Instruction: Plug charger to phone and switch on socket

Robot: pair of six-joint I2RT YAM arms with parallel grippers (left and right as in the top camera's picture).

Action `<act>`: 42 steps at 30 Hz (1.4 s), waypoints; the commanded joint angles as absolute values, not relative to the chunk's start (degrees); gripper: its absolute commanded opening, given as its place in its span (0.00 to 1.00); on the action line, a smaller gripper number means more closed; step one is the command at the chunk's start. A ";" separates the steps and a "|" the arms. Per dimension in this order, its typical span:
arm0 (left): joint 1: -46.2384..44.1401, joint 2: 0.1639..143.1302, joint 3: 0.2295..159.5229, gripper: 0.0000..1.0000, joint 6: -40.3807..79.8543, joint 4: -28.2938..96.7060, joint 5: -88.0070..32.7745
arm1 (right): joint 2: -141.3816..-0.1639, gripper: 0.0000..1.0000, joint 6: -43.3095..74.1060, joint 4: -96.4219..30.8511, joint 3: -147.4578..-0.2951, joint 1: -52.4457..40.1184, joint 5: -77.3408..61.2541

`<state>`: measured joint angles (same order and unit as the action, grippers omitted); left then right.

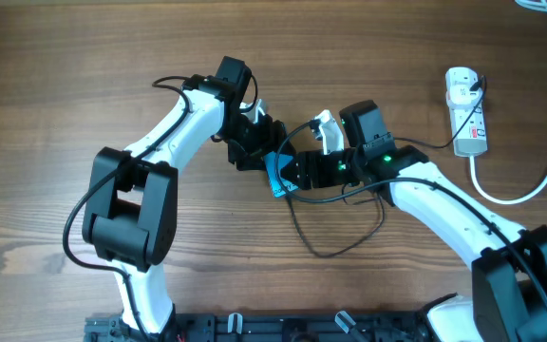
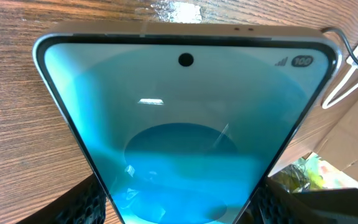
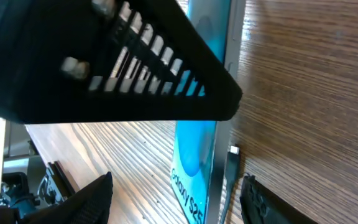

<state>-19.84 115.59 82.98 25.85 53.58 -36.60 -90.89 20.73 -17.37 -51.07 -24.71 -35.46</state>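
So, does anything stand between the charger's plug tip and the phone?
Nothing visible does. In the right wrist view the plug tip is close beside the phone, at its edge, nothing between. The port itself is not visible.

Right wrist view. A slim turquoise-screened phone [image 3: 197,137] is seen edge-on against the brown wood-grain table [image 3: 309,93], with "Galaxy S25" lettered near its lower end. A small dark plug tip [image 3: 232,155] sits just beside the phone's silver rim (contact cannot be judged), and its thin black cable [image 3: 224,196] runs downward. A broad black ribbed bar [image 3: 104,68] crosses the top. The right gripper [image 3: 178,183] has its fingers set apart.
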 commanded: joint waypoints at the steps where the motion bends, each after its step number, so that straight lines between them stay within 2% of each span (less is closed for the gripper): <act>1: -19.46 113.60 84.12 0.21 25.74 53.60 -39.00 | -94.70 0.66 21.23 -16.82 -50.65 -24.95 -34.81; 2: -19.46 113.60 84.12 0.21 25.74 53.58 -39.00 | -95.39 0.66 21.23 -16.49 -50.65 -24.95 -36.05; 4: -19.46 113.60 84.12 0.21 25.74 53.58 -39.00 | -95.81 0.43 23.00 -15.53 -50.65 -24.95 -35.97; 5: -19.46 113.60 84.12 0.21 25.74 53.58 -39.00 | -95.81 0.35 24.56 -14.85 -50.65 -24.95 -35.99; 9: -19.46 113.60 84.12 0.21 25.74 53.58 -39.00 | -95.81 0.32 27.83 -12.84 -50.65 -24.95 -35.99; 12: -19.46 113.60 84.12 0.21 25.74 53.56 -38.98 | -95.81 0.33 36.84 -13.08 -50.65 -24.95 -36.01; 16: -19.46 113.60 84.12 0.22 25.76 53.41 -38.98 | -95.81 0.21 37.47 -12.99 -50.65 -24.95 -36.03; 19: -19.46 113.60 84.12 0.22 25.76 53.41 -38.98 | -95.81 0.18 37.45 -13.80 -50.65 -24.95 -36.05; 22: -19.46 113.60 84.12 0.22 25.76 53.41 -38.98 | -95.81 0.10 35.99 -14.00 -50.65 -24.95 -36.25; 25: -19.46 113.60 84.12 0.28 25.76 53.39 -38.98 | -95.79 0.05 35.73 -13.98 -50.65 -24.95 -36.27; 26: -19.46 113.60 84.12 0.34 25.74 53.15 -38.98 | -95.79 0.04 35.35 -13.85 -50.65 -24.88 -36.32; 27: -19.46 113.60 84.12 0.50 25.74 51.81 -38.96 | -95.79 0.04 34.17 -13.04 -50.65 -24.77 -37.60; 28: -19.46 113.60 84.12 0.75 25.74 50.00 -38.94 | -95.79 0.04 34.24 -12.10 -50.65 -24.56 -39.33; 29: -19.46 113.60 84.12 0.88 25.74 48.49 -38.94 | -95.79 0.04 34.39 -10.55 -50.65 -24.27 -41.80; 30: -19.46 113.60 84.12 0.93 25.74 47.44 -38.96 | -95.79 0.04 34.70 -8.95 -50.65 -23.88 -44.03; 33: -18.90 113.56 84.12 0.99 24.84 46.37 -41.06 | -95.79 0.04 37.76 -2.28 -50.65 -22.02 -51.86; 34: -18.28 113.51 84.14 0.98 23.11 45.41 -45.10 | -95.79 0.04 39.11 0.16 -50.65 -21.37 -54.22; 38: -12.49 113.27 84.12 0.93 18.13 35.77 -75.40 | -95.79 0.04 46.78 11.70 -50.65 -20.23 -60.49; 40: -8.69 113.27 84.14 0.90 18.85 25.10 -90.37 | -95.79 0.04 50.15 16.53 -50.65 -20.21 -60.95; 42: -7.79 112.95 84.14 0.87 18.35 23.24 -90.35 | -95.79 0.04 51.77 19.81 -50.65 -20.23 -61.12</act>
<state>-9.45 114.85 83.40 20.29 25.32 -76.64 -96.07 48.10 17.23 -50.00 -19.70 -56.60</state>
